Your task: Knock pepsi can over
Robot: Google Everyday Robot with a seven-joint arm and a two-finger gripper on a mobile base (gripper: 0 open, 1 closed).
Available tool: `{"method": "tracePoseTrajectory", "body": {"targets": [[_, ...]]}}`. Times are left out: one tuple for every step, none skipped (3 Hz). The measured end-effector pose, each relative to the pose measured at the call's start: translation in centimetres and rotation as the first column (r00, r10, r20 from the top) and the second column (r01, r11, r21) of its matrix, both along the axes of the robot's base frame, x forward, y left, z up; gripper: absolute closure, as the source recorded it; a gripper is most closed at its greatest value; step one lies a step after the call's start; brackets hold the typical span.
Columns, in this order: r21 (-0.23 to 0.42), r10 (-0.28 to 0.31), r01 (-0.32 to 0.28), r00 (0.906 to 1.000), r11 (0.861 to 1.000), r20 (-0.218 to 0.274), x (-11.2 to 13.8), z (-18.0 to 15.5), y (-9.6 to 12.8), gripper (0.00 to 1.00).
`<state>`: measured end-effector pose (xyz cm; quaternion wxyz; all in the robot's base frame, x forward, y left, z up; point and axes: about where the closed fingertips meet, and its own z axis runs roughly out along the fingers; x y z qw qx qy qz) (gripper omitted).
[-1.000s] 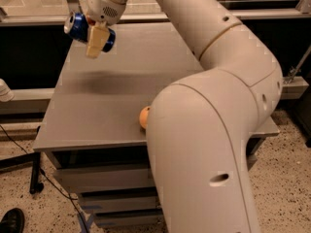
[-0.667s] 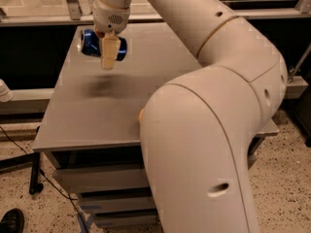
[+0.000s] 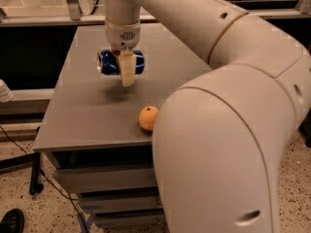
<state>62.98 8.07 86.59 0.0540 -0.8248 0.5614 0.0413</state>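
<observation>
Grey tabletop (image 3: 73, 125): plain laminate on the left, with a soft shadow patch lying under the can.
Pepsi can (image 3: 109, 63): blue, over the far-middle of the table. It is turned on its side with its long axis running left-right across the view, and it looks to be hanging clear of the surface.
Gripper (image 3: 127, 74): pointing straight down, right at the can's middle. One cream finger (image 3: 128, 72) crosses the front of the can and its partner is hidden behind. I read that as opening round the can's waist.
Key relation: the can is not beside the claw but in it, with its axis level and crosswise to the fingers.
Orange (image 3: 148, 118): close to the table's front edge, nearer us and to the right, well apart from the can.
Arm (image 3: 228, 130): big white links filling the right side.
Next call: let go like this, it should land lying down. Any roll would run toward the near or far edge.
</observation>
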Motion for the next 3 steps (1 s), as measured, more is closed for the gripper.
{"method": "tracePoseTrajectory", "body": {"targets": [[-0.011,-0.013,0.012,0.9995,1.000,-0.029,-1.4,-2.0,-0.5,0.61],[-0.017,-0.023,0.022,0.9979,1.000,-0.060,-2.8,-3.5,-0.9,0.36],[-0.018,-0.030,0.028,0.9970,0.999,-0.072,-3.4,-3.9,-1.3,0.14]]}}
